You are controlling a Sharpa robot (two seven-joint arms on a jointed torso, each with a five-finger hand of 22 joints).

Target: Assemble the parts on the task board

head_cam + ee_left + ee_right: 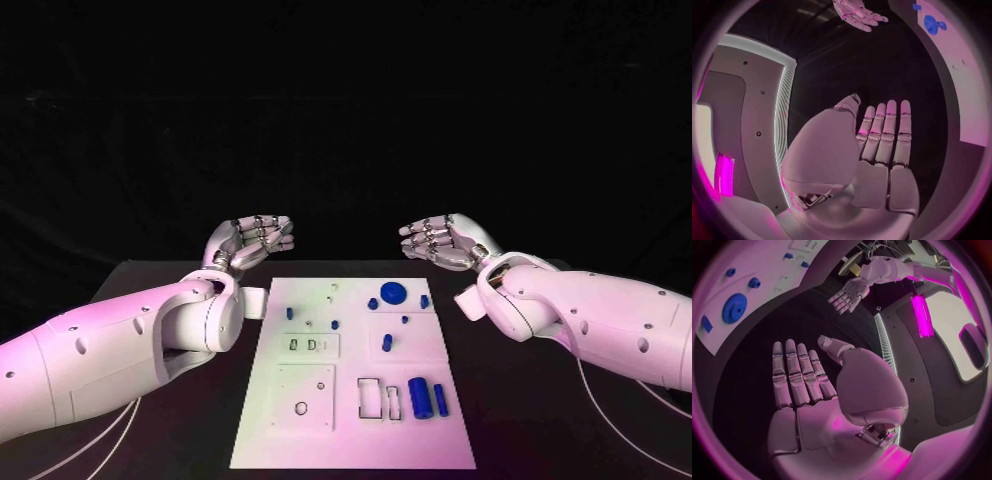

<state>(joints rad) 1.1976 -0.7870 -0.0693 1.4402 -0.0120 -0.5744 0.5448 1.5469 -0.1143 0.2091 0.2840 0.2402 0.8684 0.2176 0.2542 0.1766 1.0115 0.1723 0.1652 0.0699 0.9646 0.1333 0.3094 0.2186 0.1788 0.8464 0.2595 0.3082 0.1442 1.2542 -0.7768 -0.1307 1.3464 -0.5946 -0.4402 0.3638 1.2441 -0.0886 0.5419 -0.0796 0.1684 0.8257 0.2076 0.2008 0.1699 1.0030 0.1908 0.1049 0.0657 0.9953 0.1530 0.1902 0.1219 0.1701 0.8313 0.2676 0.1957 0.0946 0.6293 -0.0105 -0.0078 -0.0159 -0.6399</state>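
The desk (173,440) is black and carries the board (433,440) in its middle, between the two arms, so each hand can reach its own half. The left hand (253,240) and the right hand (440,240) hover past the far edge of the board, well apart from it, part open, fingers bent inward, holding nothing; I judge this a ready pose, with no part taken yet. On the board, the disc (392,292) lies near the far edge. Two cylinders (420,397) lie side by side near the front, just beside the empty slots (369,397), probably waiting to be inserted.
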